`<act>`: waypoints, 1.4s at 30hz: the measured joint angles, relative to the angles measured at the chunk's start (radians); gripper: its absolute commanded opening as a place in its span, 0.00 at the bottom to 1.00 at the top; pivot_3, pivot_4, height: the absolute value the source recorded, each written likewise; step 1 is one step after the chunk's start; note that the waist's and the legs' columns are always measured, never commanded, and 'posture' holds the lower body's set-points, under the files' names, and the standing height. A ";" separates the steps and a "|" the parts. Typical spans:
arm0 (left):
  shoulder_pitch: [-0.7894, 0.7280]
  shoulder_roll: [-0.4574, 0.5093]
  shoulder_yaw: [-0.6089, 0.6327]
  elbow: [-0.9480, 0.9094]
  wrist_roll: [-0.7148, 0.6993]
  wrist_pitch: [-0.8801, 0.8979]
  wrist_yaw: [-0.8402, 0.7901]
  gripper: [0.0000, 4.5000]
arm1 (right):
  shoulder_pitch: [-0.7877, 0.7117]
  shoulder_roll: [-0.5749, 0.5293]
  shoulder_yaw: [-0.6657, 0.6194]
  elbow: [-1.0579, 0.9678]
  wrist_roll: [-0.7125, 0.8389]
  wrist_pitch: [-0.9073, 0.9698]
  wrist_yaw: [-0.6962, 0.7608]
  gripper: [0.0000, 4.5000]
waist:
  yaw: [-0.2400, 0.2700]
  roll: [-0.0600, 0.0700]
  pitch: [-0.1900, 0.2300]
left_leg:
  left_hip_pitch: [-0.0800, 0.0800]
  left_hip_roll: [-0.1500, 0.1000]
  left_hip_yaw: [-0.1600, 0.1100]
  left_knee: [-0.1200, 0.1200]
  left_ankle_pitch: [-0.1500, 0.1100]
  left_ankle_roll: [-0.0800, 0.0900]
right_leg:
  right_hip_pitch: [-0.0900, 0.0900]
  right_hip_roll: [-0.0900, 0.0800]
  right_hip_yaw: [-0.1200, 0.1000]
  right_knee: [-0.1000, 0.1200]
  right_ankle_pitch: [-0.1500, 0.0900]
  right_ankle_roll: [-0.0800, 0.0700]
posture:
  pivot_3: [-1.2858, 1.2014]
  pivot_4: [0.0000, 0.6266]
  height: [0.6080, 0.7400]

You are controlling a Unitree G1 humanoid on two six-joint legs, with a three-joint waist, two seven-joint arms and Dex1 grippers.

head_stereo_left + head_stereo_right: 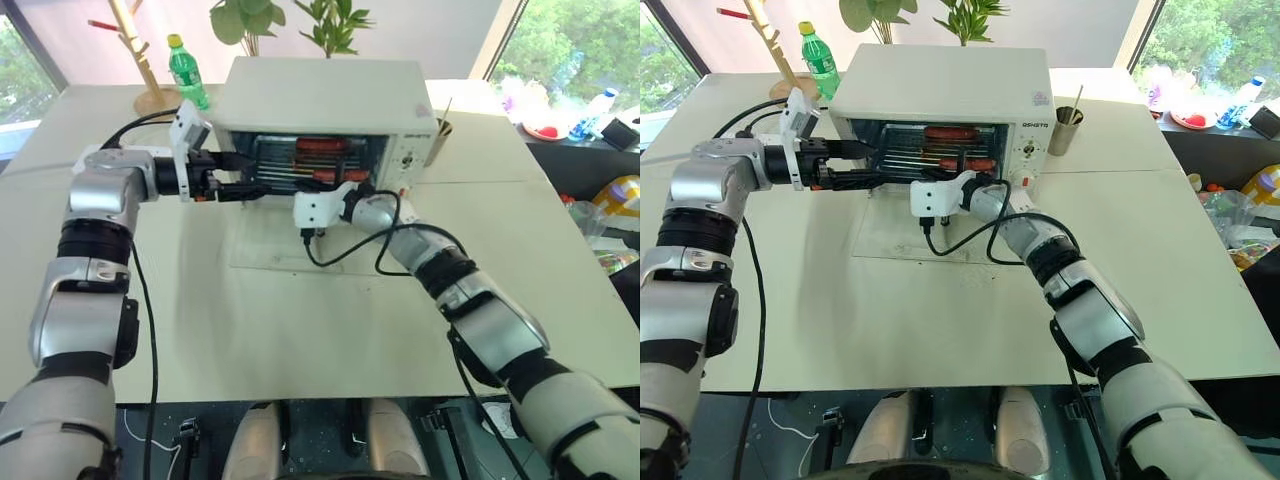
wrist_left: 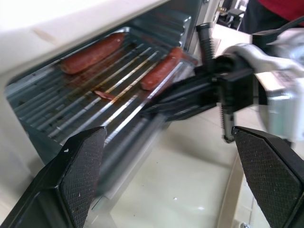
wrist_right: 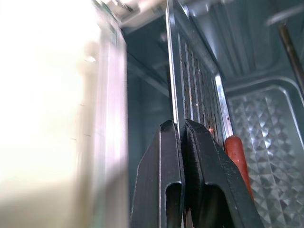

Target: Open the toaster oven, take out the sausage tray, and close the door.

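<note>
The white toaster oven (image 1: 320, 95) stands at the back of the table. Its glass door (image 1: 290, 245) lies flat, swung down in front of it. Inside rests the ridged silver sausage tray (image 2: 109, 109), carrying two red sausages (image 2: 92, 52) (image 2: 161, 71). My right gripper (image 3: 183, 126) reaches into the oven mouth and is shut on the sausage tray's front rim (image 3: 173, 71). By the left side of the opening, my left gripper (image 1: 245, 175) hangs open, its wide-spread pads (image 2: 83, 166) bracketing the tray's front left corner without touching it.
A green bottle (image 1: 187, 70) and a wooden stand (image 1: 140, 60) sit left of the oven, a metal cup (image 1: 1068, 128) to its right. Black cables (image 1: 345, 255) trail over the lowered door. A cluttered side table (image 1: 600, 120) stands at the far right.
</note>
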 measured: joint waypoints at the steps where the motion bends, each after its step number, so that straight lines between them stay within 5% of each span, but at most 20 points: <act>1: -0.008 -0.006 0.000 0.015 0.007 -0.009 -0.005 1.00 | 0.026 -0.009 -0.003 -0.053 0.000 0.019 0.015 0.01 | 0.001 0.000 0.000 | 0.000 0.000 0.000 0.000 0.000 0.001 | 0.000 0.000 0.000 0.000 0.000 0.000 | 0.52 0.24 0.82; 20: -0.032 -0.014 0.009 0.087 0.047 -0.017 -0.040 1.00 | 0.360 -0.230 -0.035 -0.632 -0.001 0.050 0.159 0.01 | 0.010 -0.002 0.001 | 0.000 -0.001 -0.001 0.001 -0.003 0.005 | 0.000 -0.001 0.000 0.000 0.000 0.000 | 0.52 0.24 0.82; 26: 0.047 0.105 0.080 -0.106 -0.044 0.238 -0.093 1.00 | 0.460 -0.310 -0.068 -0.739 0.028 0.001 0.201 0.01 | 0.004 -0.002 0.001 | 0.000 0.000 -0.001 0.001 -0.003 0.005 | 0.000 -0.001 0.000 0.000 0.000 0.000 | 0.52 0.24 0.82; 33: 0.366 0.209 0.195 -0.470 -0.237 0.640 -0.050 1.00 | 0.511 -0.358 -0.101 -0.772 0.058 -0.050 0.231 0.01 | 0.012 -0.003 0.001 | 0.000 0.001 -0.003 0.001 -0.003 0.005 | 0.000 -0.001 0.001 -0.002 -0.001 0.000 | 0.52 0.24 0.82; 37: 0.505 0.176 0.331 -0.647 -0.371 0.849 0.068 1.00 | 0.514 -0.369 -0.112 -0.777 0.059 -0.080 0.238 0.01 | 0.009 -0.004 0.001 | 0.001 0.001 -0.005 0.001 -0.003 0.005 | 0.001 -0.001 0.002 -0.002 -0.001 0.000 | 0.52 0.24 0.82; 42: 0.589 -0.002 0.467 -0.766 -0.491 1.049 0.276 1.00 | 0.515 -0.373 -0.116 -0.780 0.061 -0.109 0.249 0.01 | 0.012 -0.005 0.001 | 0.002 0.000 -0.005 0.002 -0.002 0.003 | 0.001 -0.001 0.002 -0.001 0.000 0.000 | 0.52 0.24 0.82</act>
